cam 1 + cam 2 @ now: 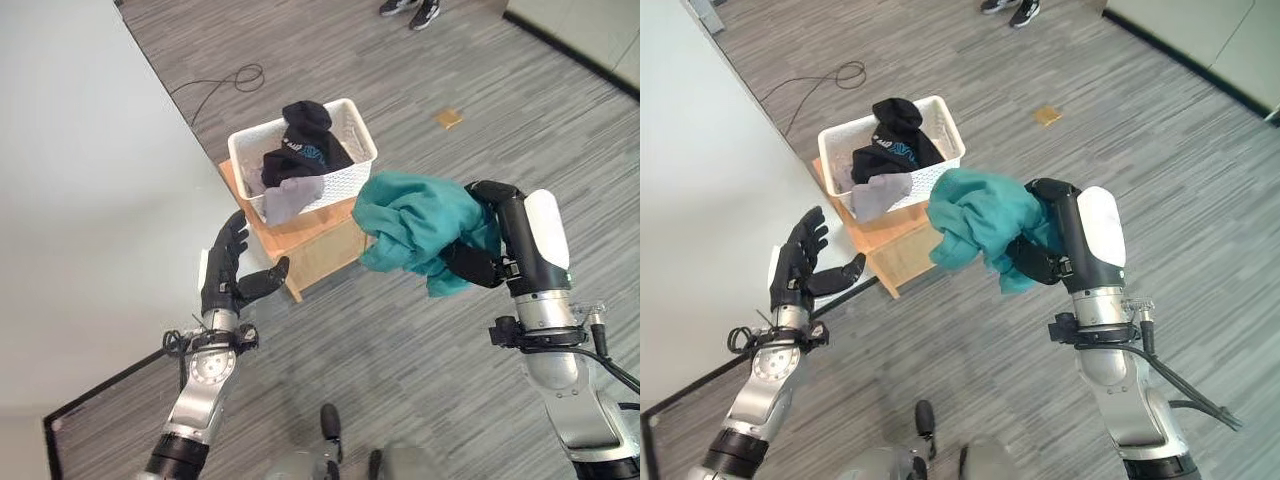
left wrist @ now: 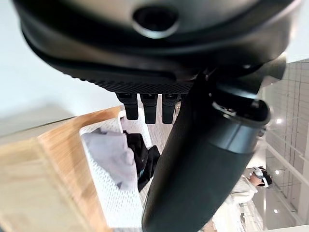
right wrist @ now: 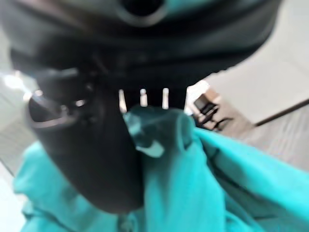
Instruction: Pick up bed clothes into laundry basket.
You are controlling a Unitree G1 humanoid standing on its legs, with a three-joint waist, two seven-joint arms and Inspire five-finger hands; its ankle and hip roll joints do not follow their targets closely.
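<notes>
Grey plank floor [image 1: 420,340] underneath, white wall [image 1: 80,180] along robot's left. Low wooden stool [image 1: 310,245] beside wall, carried white basket [image 1: 345,125] on top. In basket: black garment [image 1: 305,135] piled up, grey cloth [image 1: 285,200] draped over near rim. Teal garment [image 1: 415,225] bunched in the air, just right of basket and stool, near basket's right corner, not touching it. Right hand [image 1: 480,262] curled round teal garment, thumb and fingers buried in folds; right wrist view showed thumb pressed over teal cloth [image 3: 207,179]. Left hand [image 1: 228,275] raised in front of wall, just left of stool, fingers straight and spread, thumb out, held nothing; left wrist view looked past fingers [image 2: 147,106] at basket [image 2: 113,203] with grey cloth [image 2: 113,154]. Small tan scrap [image 1: 449,118] on floor beyond basket. Person's shoes [image 1: 412,10] at far edge.
</notes>
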